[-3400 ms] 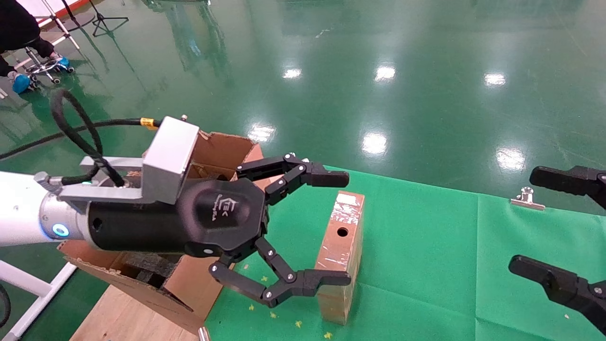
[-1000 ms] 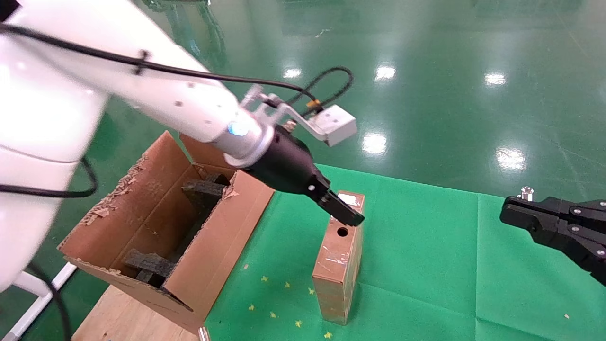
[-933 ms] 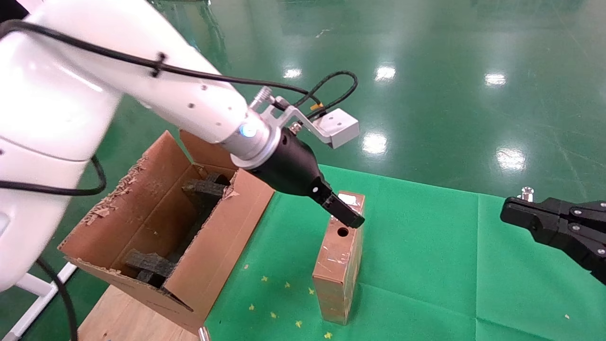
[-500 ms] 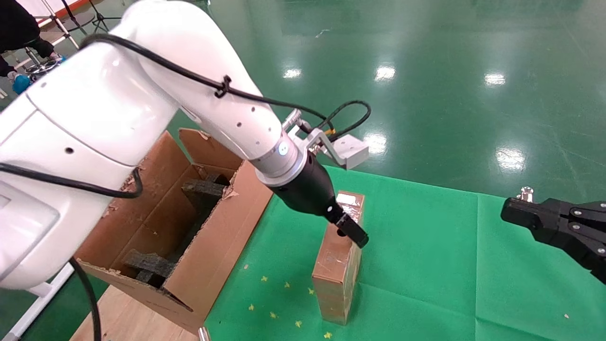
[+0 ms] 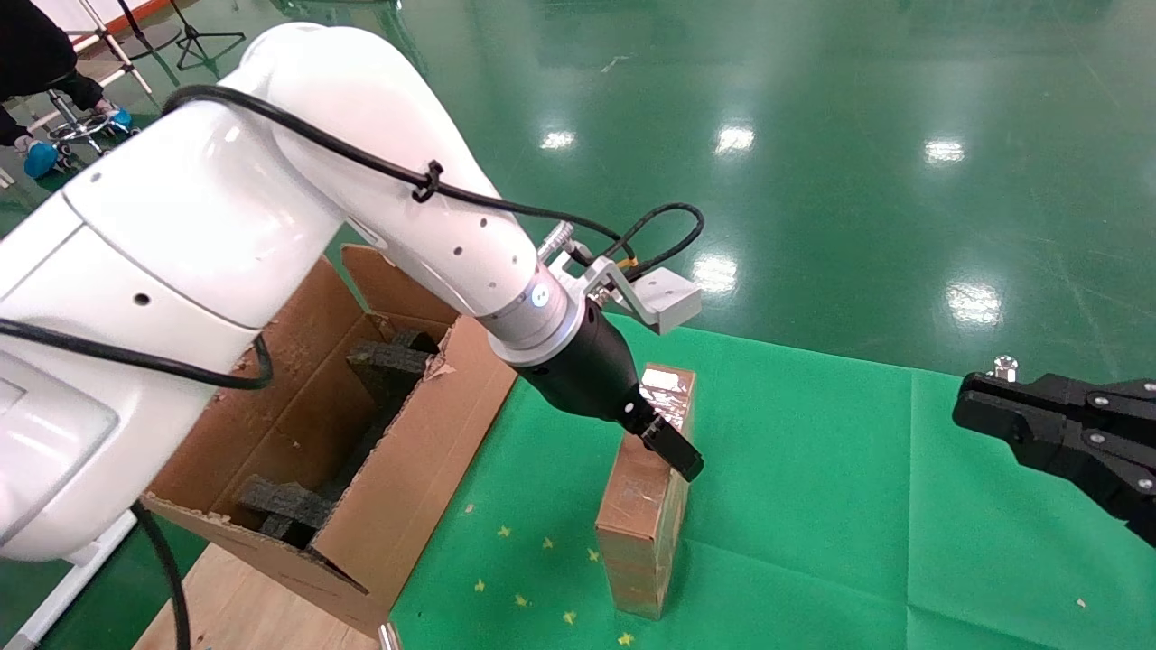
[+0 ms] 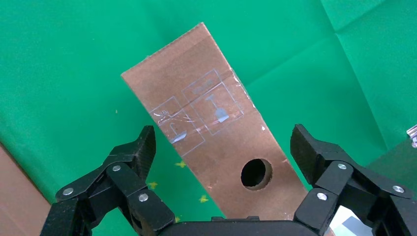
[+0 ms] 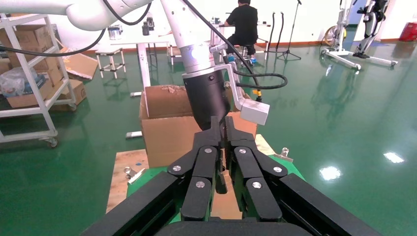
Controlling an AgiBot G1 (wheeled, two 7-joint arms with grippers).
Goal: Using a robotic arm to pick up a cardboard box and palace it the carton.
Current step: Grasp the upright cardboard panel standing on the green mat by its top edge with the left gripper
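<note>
1. At the left of the counter, the large brown corrugated carton with ragged flaps stands open, with dark grey foam blocks inside it.
2. Over the carton reaches the glossy white jointed robotic arm, its black wrist angled down to the right.
3. Just right of the carton, on the green cloth, the small brown tape-wrapped cardboard box stands on a narrow side; its long axis runs from the robot away toward the floor beyond, and the narrow face with the round hole is uppermost.
4. The left pincer is spread wide, one finger on each side of the box's top face, neither touching it.
5. At the far right edge, well apart from the box, the right pincer hangs with its fingers pressed together on nothing.
</note>
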